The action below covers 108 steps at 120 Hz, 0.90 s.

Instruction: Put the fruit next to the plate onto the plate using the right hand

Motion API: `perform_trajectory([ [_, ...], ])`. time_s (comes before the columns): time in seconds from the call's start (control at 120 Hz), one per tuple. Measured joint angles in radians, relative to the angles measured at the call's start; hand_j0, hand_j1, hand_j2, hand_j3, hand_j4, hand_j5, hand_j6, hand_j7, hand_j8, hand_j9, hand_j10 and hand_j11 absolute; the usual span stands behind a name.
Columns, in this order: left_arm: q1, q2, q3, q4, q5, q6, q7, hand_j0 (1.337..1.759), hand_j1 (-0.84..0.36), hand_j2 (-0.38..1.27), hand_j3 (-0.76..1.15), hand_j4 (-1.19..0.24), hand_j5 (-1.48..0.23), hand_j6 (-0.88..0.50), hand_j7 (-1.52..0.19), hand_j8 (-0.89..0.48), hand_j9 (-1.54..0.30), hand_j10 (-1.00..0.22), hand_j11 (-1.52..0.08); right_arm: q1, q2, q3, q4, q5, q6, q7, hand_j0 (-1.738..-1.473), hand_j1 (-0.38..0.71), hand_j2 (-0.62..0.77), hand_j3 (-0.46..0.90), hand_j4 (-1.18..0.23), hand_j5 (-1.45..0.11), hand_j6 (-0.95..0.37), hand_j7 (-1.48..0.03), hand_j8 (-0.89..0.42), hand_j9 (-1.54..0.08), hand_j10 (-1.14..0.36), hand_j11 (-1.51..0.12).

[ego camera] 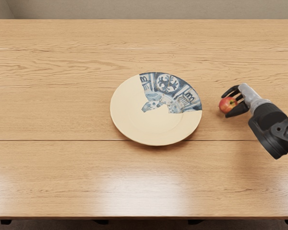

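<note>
A small red and yellow apple (226, 104) lies on the table just right of the plate. The round cream plate (134, 120) has a blue patterned patch on its upper right part and nothing rests on it. My right hand (235, 101) comes in from the right edge on a dark forearm. Its dark fingers (232, 91) curl around the apple from above and below, and the fruit sits between them at table level. The left arm does not show.
The wooden table (62, 158) spreads wide on all sides of the plate. Its front edge runs along the bottom of the picture, with a grey wall at the far edge.
</note>
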Motion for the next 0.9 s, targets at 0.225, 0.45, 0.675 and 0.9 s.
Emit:
perform_trajectory([
  [0.225, 0.000, 0.000, 0.000, 0.000, 0.000, 0.000, 0.000, 1.658, 0.06, 0.05, 0.00, -0.24, -0.31, -0.24, -0.31, -0.24, -0.31, -0.24, -0.31, 0.095, -0.067, 0.006, 0.099, 0.091, 0.000, -0.019, -1.657, 0.27, 0.22, 0.00, -0.63, -0.86, -0.45, -0.83, -0.49, -0.83, -0.61, -0.83],
  [0.45, 0.000, 0.000, 0.000, 0.000, 0.000, 0.000, -0.001, 1.658, 0.06, 0.05, 0.00, -0.24, -0.31, -0.24, -0.31, -0.24, -0.31, -0.24, -0.31, 0.201, -0.053, 0.007, 0.189, 0.138, 0.000, -0.071, -1.658, 0.28, 0.26, 0.00, -0.63, -0.88, -0.43, -0.85, -0.47, -0.86, -0.63, -0.86],
  [0.675, 0.000, 0.000, 0.000, 0.000, 0.000, 0.000, 0.000, 1.658, 0.06, 0.05, 0.00, -0.24, -0.31, -0.24, -0.31, -0.24, -0.31, -0.24, -0.31, 0.290, 0.072, 0.004, 0.209, 0.170, 0.001, -0.114, -1.658, 0.29, 0.27, 0.00, -0.60, -0.92, -0.40, -0.87, -0.44, -0.90, -0.65, -0.90],
  [0.9, 0.000, 0.000, 0.000, 0.000, 0.000, 0.000, 0.000, 1.658, 0.06, 0.05, 0.00, -0.24, -0.31, -0.24, -0.31, -0.24, -0.31, -0.24, -0.31, 0.303, 0.293, -0.041, 0.104, 0.182, 0.002, -0.119, -1.658, 0.30, 0.27, 0.00, -0.57, -0.95, -0.38, -0.90, -0.41, -0.93, -0.67, -0.93],
])
